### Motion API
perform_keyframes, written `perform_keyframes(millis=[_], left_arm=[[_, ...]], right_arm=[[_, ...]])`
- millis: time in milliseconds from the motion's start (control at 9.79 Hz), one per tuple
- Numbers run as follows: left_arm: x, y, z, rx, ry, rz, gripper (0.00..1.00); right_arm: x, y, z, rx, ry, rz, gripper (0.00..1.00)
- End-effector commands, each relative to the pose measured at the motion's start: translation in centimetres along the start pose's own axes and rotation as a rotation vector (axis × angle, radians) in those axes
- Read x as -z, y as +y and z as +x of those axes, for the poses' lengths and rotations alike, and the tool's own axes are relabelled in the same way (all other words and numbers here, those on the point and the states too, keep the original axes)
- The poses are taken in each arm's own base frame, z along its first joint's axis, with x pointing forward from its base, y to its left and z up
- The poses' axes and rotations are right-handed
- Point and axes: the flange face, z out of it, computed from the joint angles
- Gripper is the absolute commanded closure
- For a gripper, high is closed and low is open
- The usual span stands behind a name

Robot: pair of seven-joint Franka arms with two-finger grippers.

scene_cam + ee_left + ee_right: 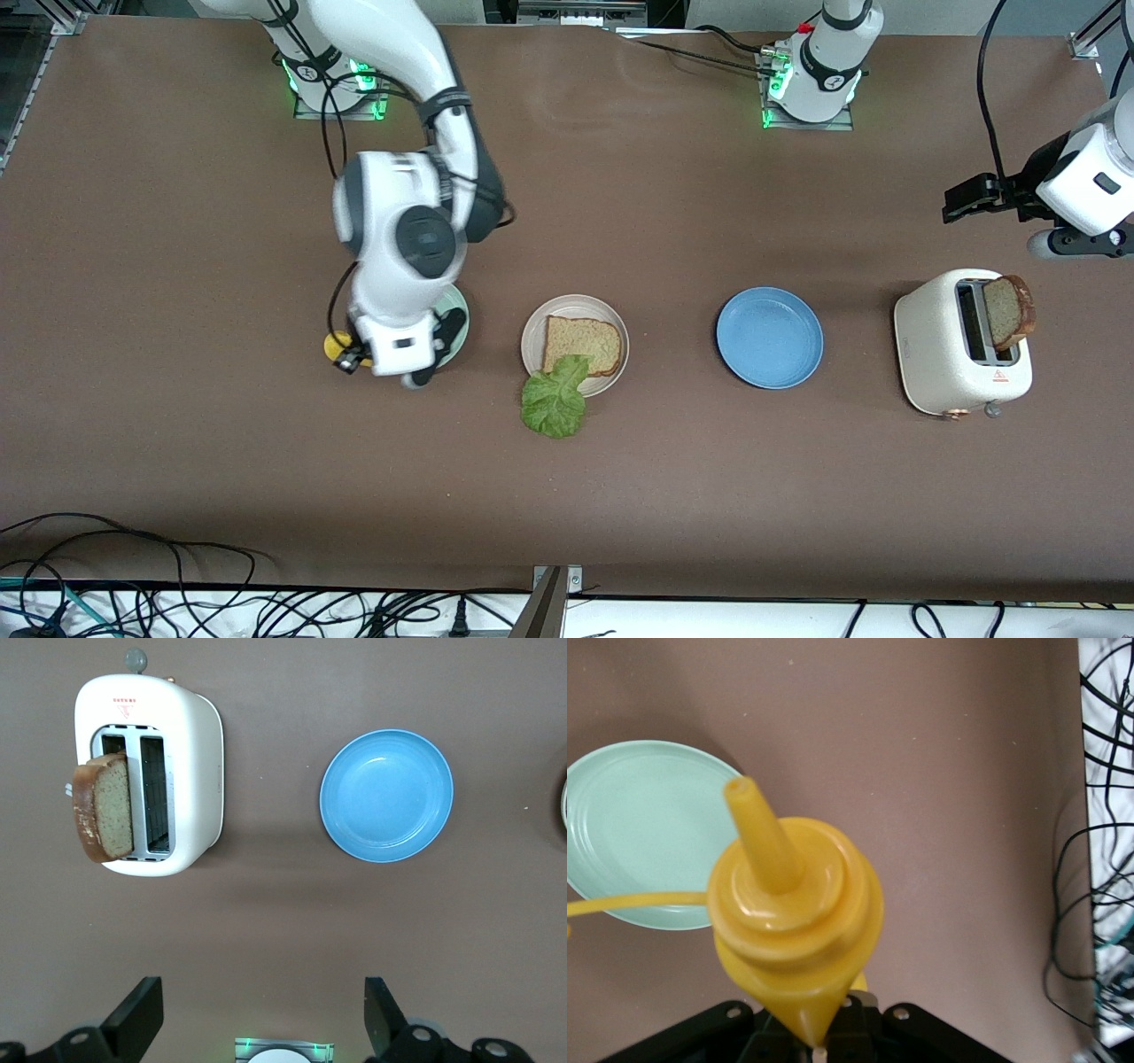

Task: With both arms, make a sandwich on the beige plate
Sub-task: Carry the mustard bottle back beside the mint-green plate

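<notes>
The beige plate [532, 332] lies mid-table with one slice of wholemeal bread [585, 341] on it. A green lettuce leaf [554, 399] rests on the bread's edge and hangs over the rim onto the table. A second slice [1010, 310] stands up out of the white toaster [939, 346]; the left wrist view shows it too [104, 806]. My right gripper [350, 354] is shut on a yellow squeeze bottle [793, 904] by the mint-green plate [459, 319]. My left gripper [261, 1019] is open and empty, up in the air at the left arm's end of the table.
A blue plate [769, 337] lies empty between the beige plate and the toaster, also in the left wrist view [386, 796]. The mint-green plate [638, 833] holds nothing. Loose cables [133, 585] run along the table's front edge.
</notes>
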Motion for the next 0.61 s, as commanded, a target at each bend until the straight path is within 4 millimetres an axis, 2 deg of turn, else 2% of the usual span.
perform_keyframes(millis=[0,204,408,510], left_arm=[[-1.6,-3.1,1.1,-0.034,-0.025,0.031,0.0],[-4.5,-7.1,3.4,-0.043,-0.017,0.023,0.0],[-7.6,-10.6,5.8,-0.07,-0.003,0.018,0.0],[-9.3,-12.6,6.8,-0.094,0.006,0.015,0.0]], right_arm=[[-0.4,3.0,-3.0,-0.032,0.124,0.102,1.0],[-1.9,5.4,-5.5,-0.075,0.215,0.186,1.0],[-5.1,8.1,-9.4,-0.08,0.347,0.302,0.99],[-6.6,8.7,-10.9,-0.08,0.406,0.342,0.99]])
